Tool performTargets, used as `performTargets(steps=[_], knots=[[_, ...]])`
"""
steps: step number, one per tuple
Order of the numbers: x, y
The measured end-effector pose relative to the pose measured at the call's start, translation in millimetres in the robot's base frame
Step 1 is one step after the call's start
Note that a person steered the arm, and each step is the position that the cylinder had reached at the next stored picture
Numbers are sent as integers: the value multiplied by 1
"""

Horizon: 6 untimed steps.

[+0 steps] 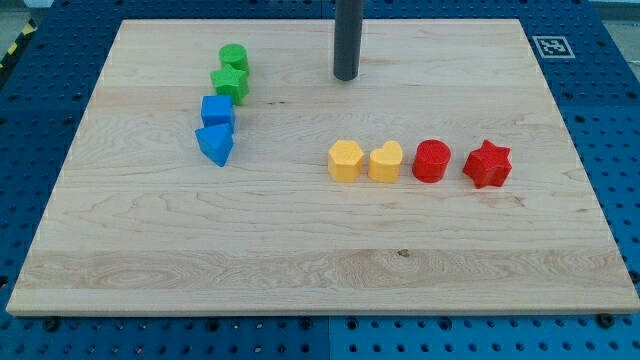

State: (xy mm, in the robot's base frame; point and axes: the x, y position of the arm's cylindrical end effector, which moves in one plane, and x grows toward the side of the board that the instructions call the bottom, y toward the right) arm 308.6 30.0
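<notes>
My tip [346, 77] rests on the wooden board [300, 270] near the board's top edge, slightly right of centre. The rod [347, 35] stands upright and leaves the view at the top. It is a plain rod end with no jaws, and it touches no block.

Positions relative to my tip:
- Nearest, toward the view's left: green cylinder [234, 58] and, touching it below, green star [230, 84].
- Below these, continuing the same slanted column: blue cube [217, 110] and blue triangular block [215, 144], each touching its neighbour.
- Below my tip, well apart: a row of four. Yellow hexagon [345, 160] and yellow heart [386, 161] touch; red cylinder [432, 160] sits just beside the heart; red star [487, 164] stands slightly apart at the row's right end.

Open board lies between my tip and the row, to the tip's right as far as the right edge, and across the whole bottom strip. The board sits on a blue perforated table [610, 120], with a marker tag [551, 45] at its top right corner.
</notes>
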Motion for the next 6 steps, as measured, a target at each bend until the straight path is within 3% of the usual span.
performTargets(steps=[6], knots=[[10, 0]])
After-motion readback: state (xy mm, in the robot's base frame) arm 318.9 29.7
